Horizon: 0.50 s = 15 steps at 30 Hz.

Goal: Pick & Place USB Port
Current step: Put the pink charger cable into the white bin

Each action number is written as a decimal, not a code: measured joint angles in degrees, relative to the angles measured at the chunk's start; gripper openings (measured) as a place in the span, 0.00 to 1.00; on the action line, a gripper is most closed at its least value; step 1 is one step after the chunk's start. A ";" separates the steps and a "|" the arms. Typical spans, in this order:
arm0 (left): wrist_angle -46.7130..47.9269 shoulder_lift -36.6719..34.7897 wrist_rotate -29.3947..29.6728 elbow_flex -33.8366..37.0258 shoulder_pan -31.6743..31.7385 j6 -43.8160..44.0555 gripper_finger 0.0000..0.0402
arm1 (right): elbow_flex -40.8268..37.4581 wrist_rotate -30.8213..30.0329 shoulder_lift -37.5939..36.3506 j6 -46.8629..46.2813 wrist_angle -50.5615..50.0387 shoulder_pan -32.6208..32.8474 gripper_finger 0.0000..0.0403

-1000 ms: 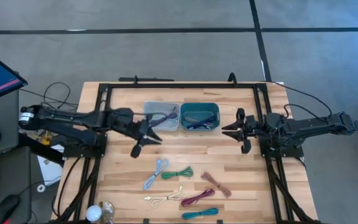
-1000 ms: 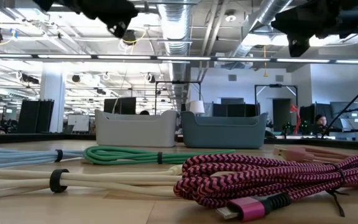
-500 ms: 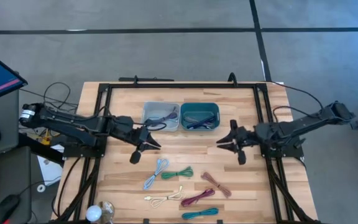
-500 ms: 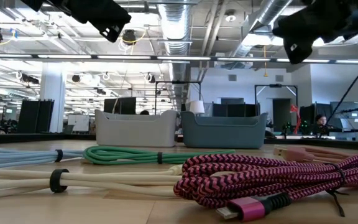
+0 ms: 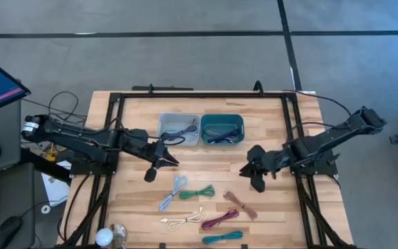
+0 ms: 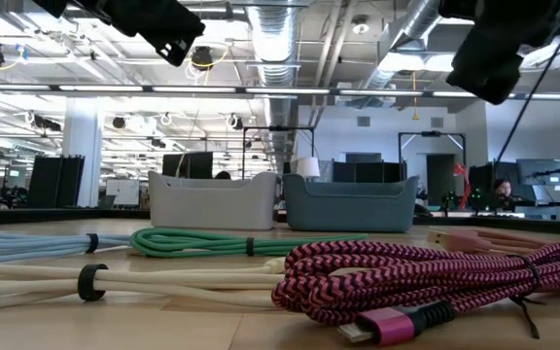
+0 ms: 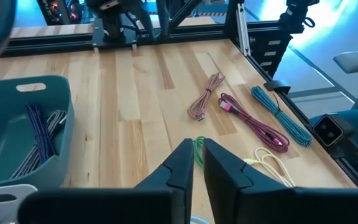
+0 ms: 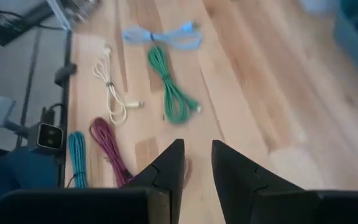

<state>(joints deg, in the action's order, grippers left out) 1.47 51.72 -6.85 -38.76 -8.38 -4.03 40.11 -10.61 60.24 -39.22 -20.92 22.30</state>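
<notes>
- wooden table (image 5: 268, 117), pale slats inside a black frame, carries two small bins side by side near its far edge and six bundled usb cables spread over its near half.
- grey bin (image 5: 179, 129) and teal bin (image 5: 222, 129) touch along one wall; each already holds a few dark coiled cables (the exact count cannot be made out).
- left gripper (image 5: 159, 160) hangs above bare wood just in front of the grey bin, well clear of the cables; in the left wrist view its fingers (image 7: 182, 168) stand nearly together with only a thin slit between them, and nothing is held.
- right gripper (image 5: 254, 173) hovers over the table in front of the teal bin, between that bin and the pink cable (image 5: 240, 205); in the right wrist view its fingers (image 8: 169, 163) are parted by a narrow gap, with nothing between them.
- light blue cable (image 5: 173, 191) lies nearest the left gripper, with the green cable (image 5: 197, 192) just beside it.
- cream cable (image 5: 183, 219), magenta cable (image 5: 220, 220) and teal cable (image 5: 222, 236) lie closer to the near edge, none of them touching a gripper.
- low view shows the magenta cable (image 6: 406, 282) closest to the camera, the green one (image 6: 231, 241) behind it, and both bins standing upright beyond.
</notes>
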 joint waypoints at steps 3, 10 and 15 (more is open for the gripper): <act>0.04 0.00 -0.02 0.00 -0.02 -0.39 0.08 | 2.84 0.20 3.70 -4.93 -4.75 0.79 0.19; 4.52 -0.40 8.14 -0.02 0.07 -6.80 0.08 | 5.02 1.13 12.30 -12.55 -7.06 2.12 0.19; 7.08 -0.51 11.96 -0.02 0.09 -8.88 0.08 | 5.03 1.73 18.09 -15.77 -6.93 2.12 0.19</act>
<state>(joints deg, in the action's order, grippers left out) 8.55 51.21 5.10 -38.79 -8.29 -12.91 45.15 -8.88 78.33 -54.98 -27.85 24.43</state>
